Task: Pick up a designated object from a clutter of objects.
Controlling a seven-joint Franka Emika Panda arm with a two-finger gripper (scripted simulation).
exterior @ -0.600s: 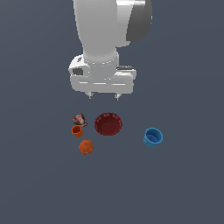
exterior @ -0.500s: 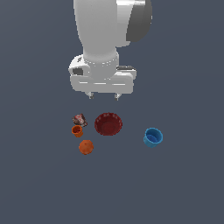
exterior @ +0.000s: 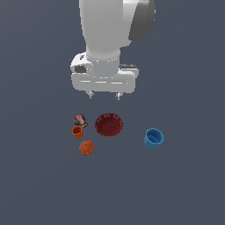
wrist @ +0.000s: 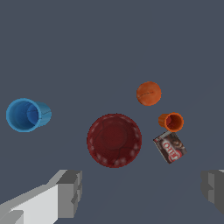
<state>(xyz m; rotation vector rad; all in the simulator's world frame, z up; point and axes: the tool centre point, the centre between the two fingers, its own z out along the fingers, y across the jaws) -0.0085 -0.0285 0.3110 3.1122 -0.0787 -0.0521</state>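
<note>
In the exterior view I see the box (exterior: 80, 120) lying flat, its long axis too small to judge, just beside the bowl (exterior: 109, 124) on that view's left and touching or nearly touching the orange cup (exterior: 77, 131). The ball (exterior: 86, 147) sits near the cup. The blue cup (exterior: 153, 138) stands well apart on that view's right. My gripper (exterior: 104, 95) hangs above the items, fingers spread wide, holding nothing.

In the wrist view the box (wrist: 170, 147) is dark red and brown with white lettering. Its long axis runs diagonally, one short end toward the orange cup (wrist: 171, 121). The bowl (wrist: 114, 140), the blue cup (wrist: 27, 115) and the orange cup show nothing inside. The ball (wrist: 148, 93) lies near the orange cup. The gripper fingers (wrist: 70, 193) stand far apart.
</note>
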